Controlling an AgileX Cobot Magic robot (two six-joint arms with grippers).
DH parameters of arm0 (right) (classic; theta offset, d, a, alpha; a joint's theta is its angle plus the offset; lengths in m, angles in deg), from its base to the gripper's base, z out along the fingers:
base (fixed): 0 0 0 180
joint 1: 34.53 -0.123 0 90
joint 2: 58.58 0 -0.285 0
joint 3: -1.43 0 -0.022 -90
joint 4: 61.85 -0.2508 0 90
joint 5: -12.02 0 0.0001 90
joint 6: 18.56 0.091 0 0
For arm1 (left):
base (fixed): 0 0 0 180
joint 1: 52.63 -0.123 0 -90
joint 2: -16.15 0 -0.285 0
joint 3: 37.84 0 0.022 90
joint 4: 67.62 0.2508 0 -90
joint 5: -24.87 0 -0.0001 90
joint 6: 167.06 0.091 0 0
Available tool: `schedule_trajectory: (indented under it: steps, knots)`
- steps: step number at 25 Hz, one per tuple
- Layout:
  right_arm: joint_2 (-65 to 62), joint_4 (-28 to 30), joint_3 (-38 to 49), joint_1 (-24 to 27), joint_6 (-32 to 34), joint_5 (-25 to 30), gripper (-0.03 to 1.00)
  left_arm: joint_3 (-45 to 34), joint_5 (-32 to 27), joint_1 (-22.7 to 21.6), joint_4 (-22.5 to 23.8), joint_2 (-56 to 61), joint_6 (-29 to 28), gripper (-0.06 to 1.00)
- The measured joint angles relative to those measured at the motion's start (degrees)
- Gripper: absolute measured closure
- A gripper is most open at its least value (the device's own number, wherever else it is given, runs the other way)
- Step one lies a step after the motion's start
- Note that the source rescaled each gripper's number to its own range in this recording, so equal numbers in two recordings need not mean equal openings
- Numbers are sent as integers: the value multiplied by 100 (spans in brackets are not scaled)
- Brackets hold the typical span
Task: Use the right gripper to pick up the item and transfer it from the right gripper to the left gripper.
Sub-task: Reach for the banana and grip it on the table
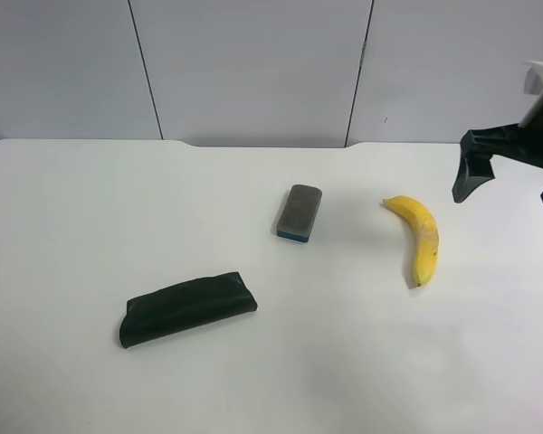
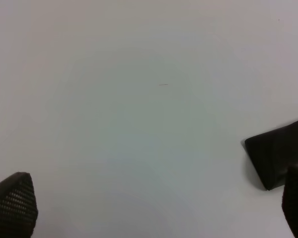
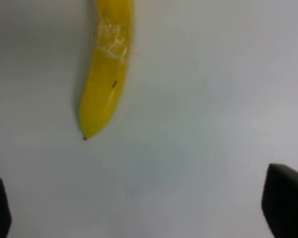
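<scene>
While one banana [image 1: 420, 237], one eraser [image 1: 299, 212], one pouch [image 1: 186, 307] are lying apart,
the right gripper [image 1: 505, 194] is hovering, fingers spread wide, near the banana.

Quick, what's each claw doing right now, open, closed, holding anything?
Right claw: open, empty, not touching the banana.
Left claw: open, holding nothing.

On the white table [image 1: 90, 208] lie three things, well apart from each other: a dark pouch [image 1: 187, 307] at the view's lower left, a grey-and-blue eraser [image 1: 299, 212] near the middle, and a curved yellow banana [image 1: 418, 237] right of it. The black right gripper [image 1: 511, 183] hangs at the right edge, its fingers spread, not touching the banana.
</scene>
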Motion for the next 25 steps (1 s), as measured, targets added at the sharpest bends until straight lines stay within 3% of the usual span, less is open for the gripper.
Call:
schedule_trajectory:
  steps: [8, 25]
  knots:
    - [1434, -29, -139, 0, 4, -230, -3, 0, 0, 0, 0, 0, 0, -6]
    - [2789, -41, -139, -236, 4, -1123, -3, 0, 0, 0, 0, 0, 0, -6]
